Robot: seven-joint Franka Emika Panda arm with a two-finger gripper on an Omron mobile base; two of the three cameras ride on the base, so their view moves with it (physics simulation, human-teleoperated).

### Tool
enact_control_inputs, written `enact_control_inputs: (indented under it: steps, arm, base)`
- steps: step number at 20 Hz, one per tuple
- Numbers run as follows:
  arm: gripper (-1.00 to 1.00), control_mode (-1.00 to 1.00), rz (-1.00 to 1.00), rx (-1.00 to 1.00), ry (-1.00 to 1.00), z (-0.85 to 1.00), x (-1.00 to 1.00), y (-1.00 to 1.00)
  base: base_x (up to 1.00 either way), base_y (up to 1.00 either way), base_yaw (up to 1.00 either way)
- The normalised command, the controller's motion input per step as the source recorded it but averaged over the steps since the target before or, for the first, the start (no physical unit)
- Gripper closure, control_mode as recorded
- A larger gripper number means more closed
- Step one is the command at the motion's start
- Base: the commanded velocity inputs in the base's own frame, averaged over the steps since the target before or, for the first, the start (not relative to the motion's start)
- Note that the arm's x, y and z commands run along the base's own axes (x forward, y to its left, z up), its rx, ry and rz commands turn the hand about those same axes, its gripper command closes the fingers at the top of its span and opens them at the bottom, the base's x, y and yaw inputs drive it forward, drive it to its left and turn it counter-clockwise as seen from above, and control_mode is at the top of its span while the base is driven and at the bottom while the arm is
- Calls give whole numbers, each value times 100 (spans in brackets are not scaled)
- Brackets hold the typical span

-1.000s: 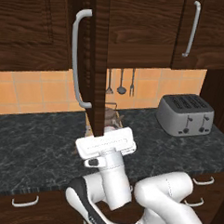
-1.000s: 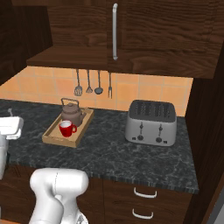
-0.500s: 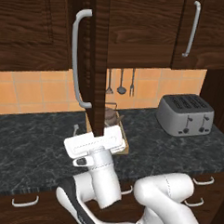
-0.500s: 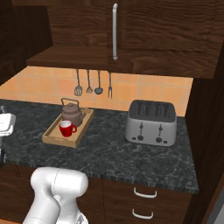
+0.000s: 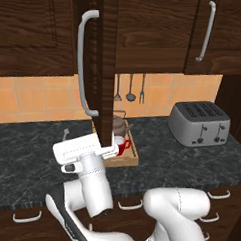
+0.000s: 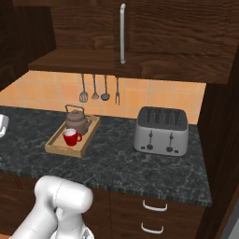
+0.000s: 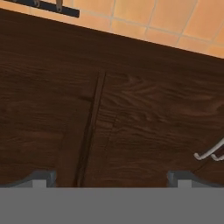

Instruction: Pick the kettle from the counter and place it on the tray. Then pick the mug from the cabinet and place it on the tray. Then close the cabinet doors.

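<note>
On the dark marbled stone table [image 6: 140, 163] lies the shallow tan wooden tray [image 6: 58, 146], carrying the squat brownish-grey metal kettle [image 6: 76, 121] with its thin arched wire handle and, just beside it, the glossy red mug [image 6: 71, 137]. One tall wood-grain cabinet door [image 5: 102, 66] stands ajar, its curved silver bar handle [image 5: 82, 65] facing out. The pincer's [image 7: 109, 179] two dark tips sit spread apart, released, before dark wood.

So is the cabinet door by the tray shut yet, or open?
Open. In the left base view the cabinet door stands edge-on, swung out over the tray, its handle facing sideways.
</note>
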Motion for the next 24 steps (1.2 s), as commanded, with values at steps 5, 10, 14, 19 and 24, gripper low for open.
enact_control_inputs:
  steps: [5, 10, 14, 19, 24]
  arm:
    - [-100, -100, -28, 1, -3, 2, -50, 70]
    - [-100, -100, -33, 5, -4, 15, -69, 56]
    - [-100, -100, -32, 7, -1, 43, -68, 56]
    - [-100, -100, -19, 0, 2, 35, -27, 90]
    - [-100, -100, -11, -2, 5, 25, -15, 93]
  base:
    - [0, 0, 0]
    - [0, 0, 0]
    - [0, 0, 0]
    - [0, 0, 0]
    - [0, 0, 0]
